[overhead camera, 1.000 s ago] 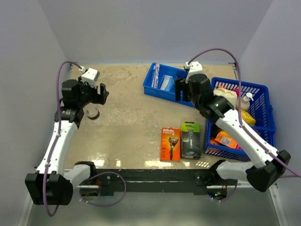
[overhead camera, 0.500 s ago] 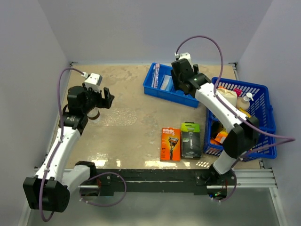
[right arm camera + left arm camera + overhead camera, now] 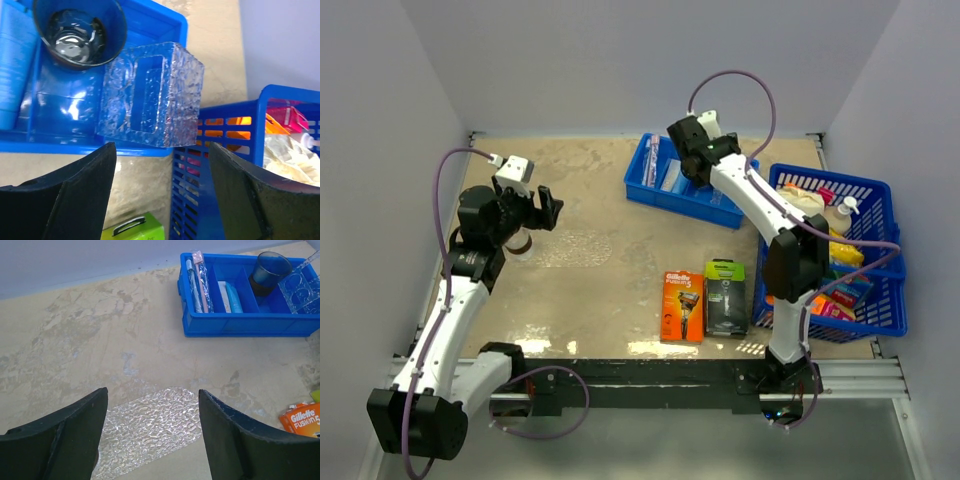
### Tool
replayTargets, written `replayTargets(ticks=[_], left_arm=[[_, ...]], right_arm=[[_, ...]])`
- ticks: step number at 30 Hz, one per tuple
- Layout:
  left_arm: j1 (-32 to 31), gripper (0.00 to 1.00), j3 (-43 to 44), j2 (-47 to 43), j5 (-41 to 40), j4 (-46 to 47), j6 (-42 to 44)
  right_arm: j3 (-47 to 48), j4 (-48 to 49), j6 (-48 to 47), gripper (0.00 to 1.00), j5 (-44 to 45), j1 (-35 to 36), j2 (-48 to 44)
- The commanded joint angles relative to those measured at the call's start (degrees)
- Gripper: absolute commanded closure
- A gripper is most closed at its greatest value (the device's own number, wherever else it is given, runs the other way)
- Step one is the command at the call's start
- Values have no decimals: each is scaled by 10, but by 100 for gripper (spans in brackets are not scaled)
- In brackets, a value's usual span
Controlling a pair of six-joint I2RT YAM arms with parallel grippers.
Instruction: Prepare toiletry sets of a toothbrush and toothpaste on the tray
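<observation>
The right pincer [image 3: 161, 160] hangs spread and empty over the right end of the bin [image 3: 60, 142], above a cup [image 3: 80, 30] and a clear holder [image 3: 152, 95]. Left of it in the bin lies the toothpaste [image 3: 10, 60]. Further left is the toothbrush [image 3: 194, 280], its long axis running near to far. The right arm is much the nearer. The left pincer [image 3: 152, 400], also spread and empty, hovers over the tray [image 3: 145, 425], well apart at the worktop's [image 3: 75, 340] left.

Tray [image 3: 150, 420] flat on table [image 3: 610, 290], left of centre. Bin [image 3: 235, 325] behind it, to the right. In the bin: toothbrush [image 3: 203, 280] in left compartment, toothpaste [image 3: 233, 290] in middle, cup [image 3: 269, 271] further right. Basket [image 3: 850, 181] right of bin. Razor packs [image 3: 682, 306] side by side in front of bin.
</observation>
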Motion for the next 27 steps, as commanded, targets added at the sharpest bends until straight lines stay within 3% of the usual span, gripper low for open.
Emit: replayTargets(ticks=[1,27], left_arm=[[-4,23,4,-7,8,26,-10],[-4,22,3,6,8,26,-11]], right_arm=[[35,-25,21,24,57,-2,24],[20,-12,-2,29,120,-35,92]])
